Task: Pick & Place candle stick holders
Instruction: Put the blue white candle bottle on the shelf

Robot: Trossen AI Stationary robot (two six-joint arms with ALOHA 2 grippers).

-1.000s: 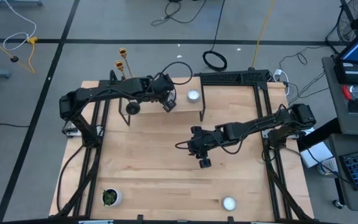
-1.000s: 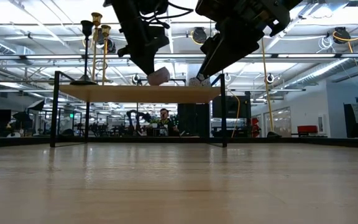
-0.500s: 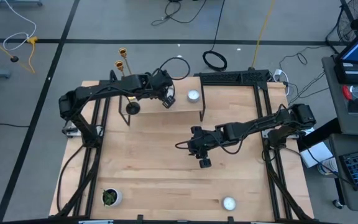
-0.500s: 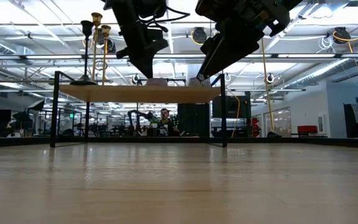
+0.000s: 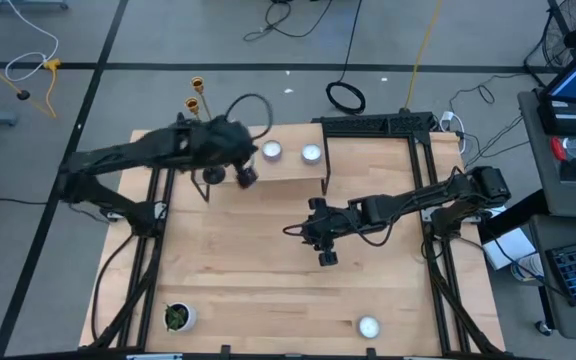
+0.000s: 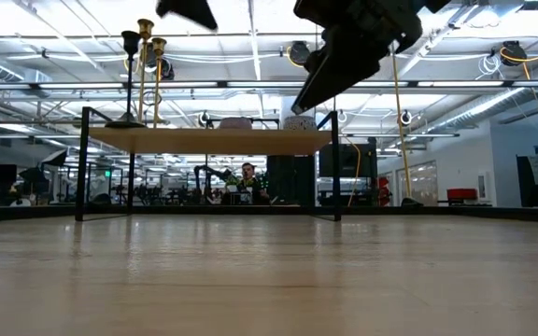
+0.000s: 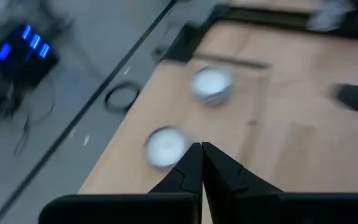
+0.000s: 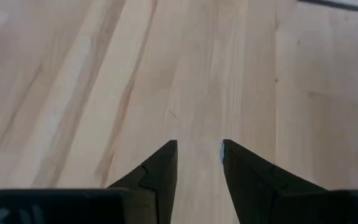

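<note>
The table [image 5: 268, 260] carries a raised shelf [image 5: 288, 168] at its far edge. On the shelf sit 2 tealight cups [image 5: 272, 151] side by side; 2 gold candlesticks [image 5: 195, 95] and a black one [image 5: 213, 173] stand at its left end. Left hand [image 5: 247, 176] hangs closed, empty, beside them. Right hand [image 5: 326, 259] hovers mid-table, open. A third cup [image 5: 368, 326] lies near the front.

The dark left arm reaches in from the left toward the far side, its two-finger left gripper [image 5: 247, 176] pinched closed and empty. The dark right arm stretches in from the right, right gripper [image 5: 326, 259] mid-table, fingers [image 8: 164, 163] apart, holding nothing.
</note>
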